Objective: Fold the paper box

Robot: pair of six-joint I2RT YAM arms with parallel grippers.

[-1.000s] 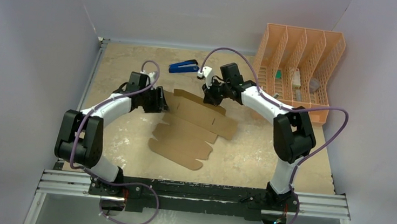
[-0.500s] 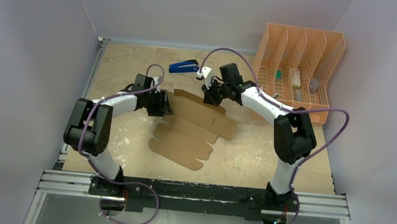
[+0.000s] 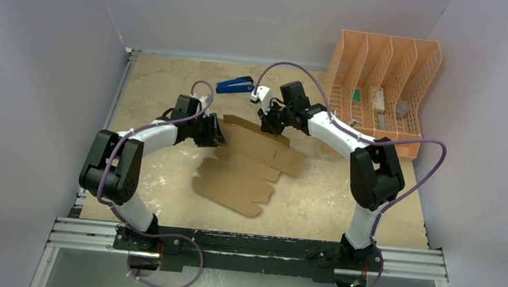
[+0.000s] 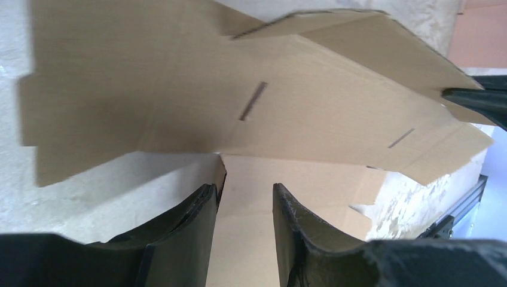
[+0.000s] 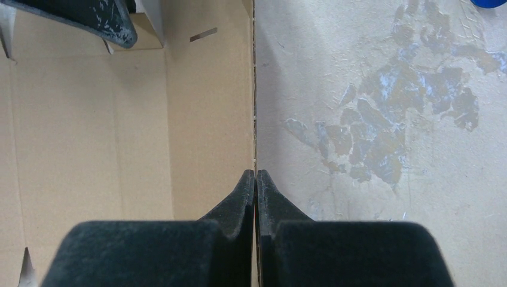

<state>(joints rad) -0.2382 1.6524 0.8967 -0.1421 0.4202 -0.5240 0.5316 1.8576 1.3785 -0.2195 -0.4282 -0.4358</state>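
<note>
A: Cardboard sheet, the paper box (image 3: 249,164), lies partly folded on the counter (image 3: 323,198); right fingers (image 5: 239,200) pinch its far edge.
B: And left fingers (image 4: 191,233) gape at a flap. First fold, I'd say; next, clamp and crease.

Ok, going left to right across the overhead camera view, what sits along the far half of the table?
Blue stapler → right gripper → peach-orange mesh file organizer. The brown cardboard sheet overlaps the first two sideways, so it's left out.
</note>
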